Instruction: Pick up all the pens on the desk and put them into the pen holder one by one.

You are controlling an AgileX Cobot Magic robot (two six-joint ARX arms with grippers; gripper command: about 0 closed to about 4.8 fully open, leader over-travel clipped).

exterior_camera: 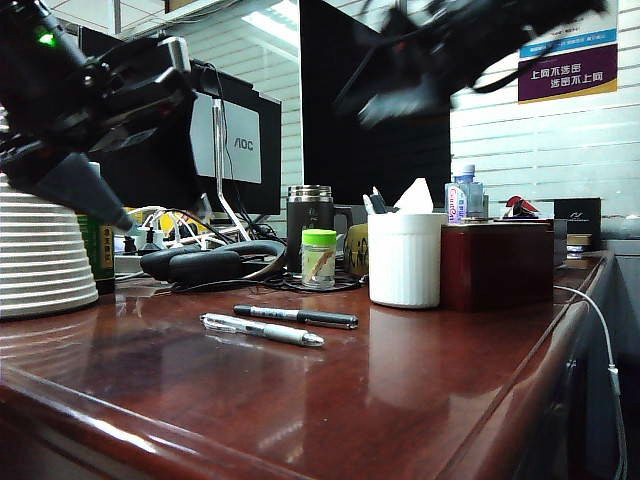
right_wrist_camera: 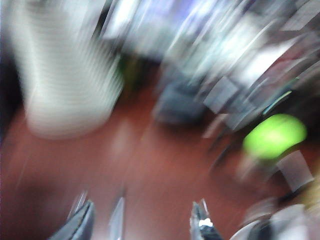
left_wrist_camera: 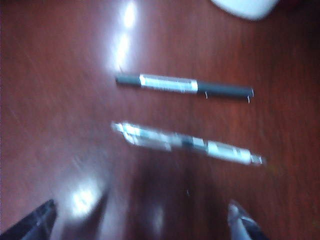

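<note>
Both grippers, left (left_wrist_camera: pixel 142 220) and right (right_wrist_camera: pixel 142 220), hang open and empty, the left one above two light, slippery pens (left_wrist_camera: pixel 187 143), likely best pinched mid-barrel.

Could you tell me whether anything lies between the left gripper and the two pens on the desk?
Nothing visible does. The open left gripper hangs above bare desk, with the clear pen nearest it and the black pen just beyond; only glossy wood lies between.

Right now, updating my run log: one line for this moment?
left gripper: open above pens | right gripper: open, empty | two pens on desk
</note>
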